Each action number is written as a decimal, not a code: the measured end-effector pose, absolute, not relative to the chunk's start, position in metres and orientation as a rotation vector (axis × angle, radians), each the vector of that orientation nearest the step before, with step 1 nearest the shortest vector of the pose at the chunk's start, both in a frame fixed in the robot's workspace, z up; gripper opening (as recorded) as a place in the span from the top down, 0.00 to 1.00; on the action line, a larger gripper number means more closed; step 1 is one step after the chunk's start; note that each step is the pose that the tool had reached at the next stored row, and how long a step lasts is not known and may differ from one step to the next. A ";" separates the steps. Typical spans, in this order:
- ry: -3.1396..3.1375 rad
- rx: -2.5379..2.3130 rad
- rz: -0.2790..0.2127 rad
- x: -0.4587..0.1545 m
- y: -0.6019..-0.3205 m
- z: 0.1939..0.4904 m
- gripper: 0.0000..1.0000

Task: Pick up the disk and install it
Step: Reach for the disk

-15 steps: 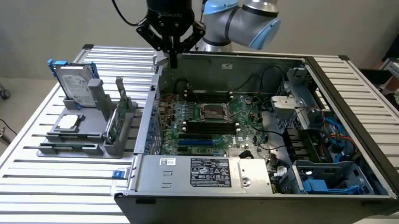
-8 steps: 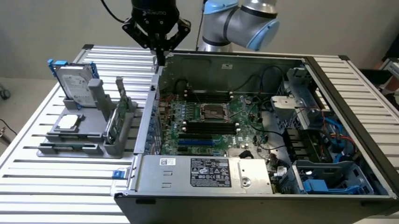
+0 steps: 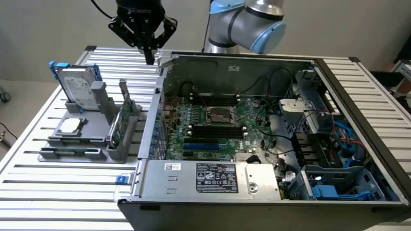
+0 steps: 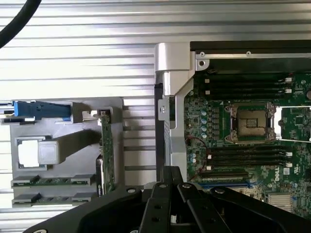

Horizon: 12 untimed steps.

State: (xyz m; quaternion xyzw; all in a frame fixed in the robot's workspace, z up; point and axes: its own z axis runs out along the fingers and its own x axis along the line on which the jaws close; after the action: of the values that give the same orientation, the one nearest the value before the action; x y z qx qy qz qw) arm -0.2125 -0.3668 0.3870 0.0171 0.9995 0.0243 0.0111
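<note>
— Surface, room?
— Ribbed metal table (image 3: pixel 57 202), open computer case (image 3: pixel 224 67) on it, pale wall behind.
— Arm?
— Raised, gripper (image 3: pixel 150 58) above the case's corner, fingers pressed together, empty. Disk (image 3: pixel 78 86) upright in grey holder (image 3: pixel 83 149), exterior view's left.

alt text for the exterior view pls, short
The robot's hand, shut and empty, hangs above the edge of an open computer case on a slatted table. The disk stands upright in a grey rack beside the case, untouched.
</note>
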 end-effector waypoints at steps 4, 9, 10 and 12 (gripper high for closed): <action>3.118 0.053 0.075 -0.231 -0.359 0.384 0.89; 3.118 0.053 0.073 -0.253 -0.348 0.379 0.89; 3.118 0.053 0.072 -0.258 -0.346 0.378 0.89; 3.118 0.053 0.070 -0.267 -0.342 0.377 0.89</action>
State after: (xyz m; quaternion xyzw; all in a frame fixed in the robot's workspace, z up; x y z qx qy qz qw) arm -0.2668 -0.3424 0.3766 0.0171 0.9995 0.0225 0.0111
